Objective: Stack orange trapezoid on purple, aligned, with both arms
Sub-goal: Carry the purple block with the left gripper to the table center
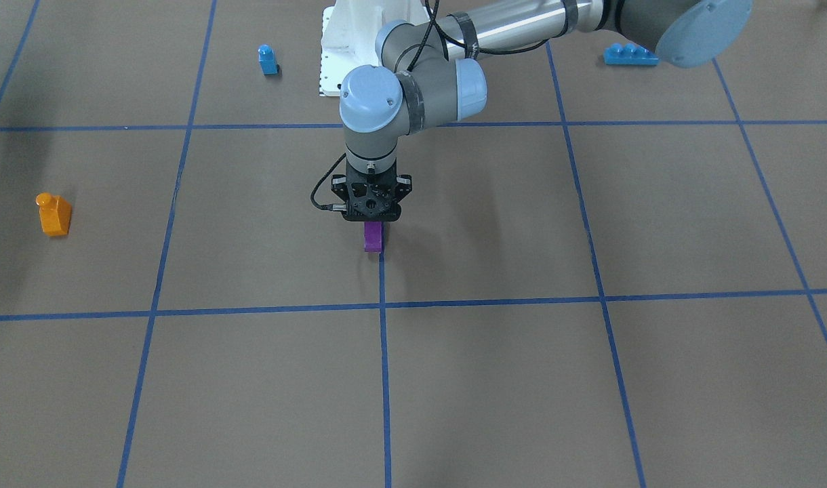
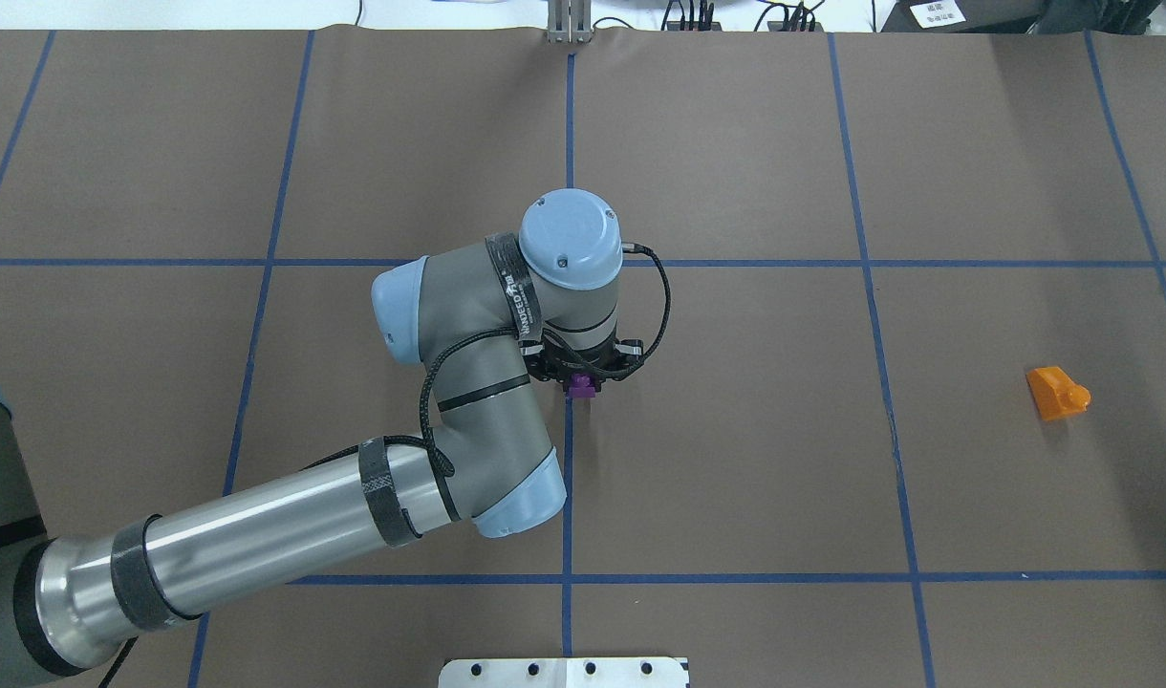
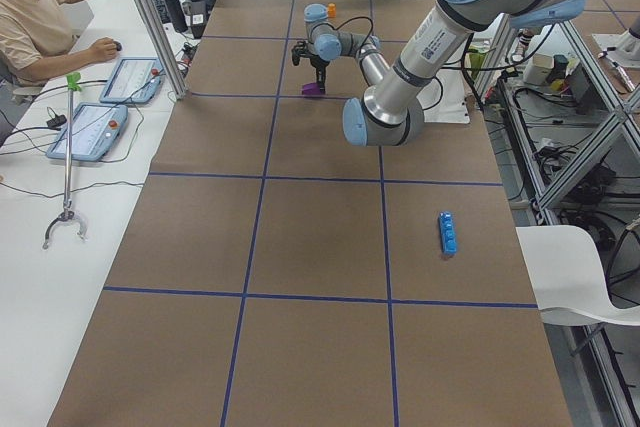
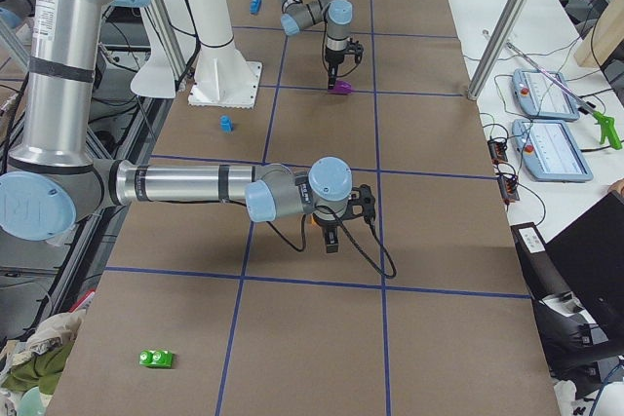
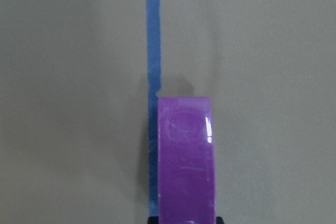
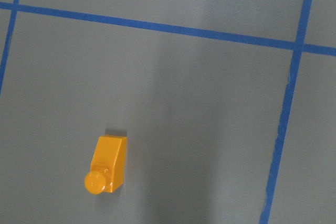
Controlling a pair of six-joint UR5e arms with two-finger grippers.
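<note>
Between the jaws of the left gripper (image 1: pixel 373 225), which are clamped on it, hangs the small glossy purple slope-sided plastic brick (image 5: pixel 186 156), low at the brown paper-covered table (image 1: pixel 495 379); whether it touches I cannot tell. The small glossy orange plastic trapezoid brick (image 6: pixel 107 165) lies well apart from those jaws, off to one side beneath the right gripper (image 4: pixel 331 239), whose jaws I cannot judge. Likely trouble: the purple brick let go tilted, or twisted off the blue tape line (image 5: pixel 152 51) beside it, so that studs and slopes mismatch; or the orange one gripped askew. Bare table surrounds both pairs of jaws. The small blue one-stud brick (image 1: pixel 268 59) and long blue brick (image 1: pixel 629 54) sit far off, toward the robot's base.
</note>
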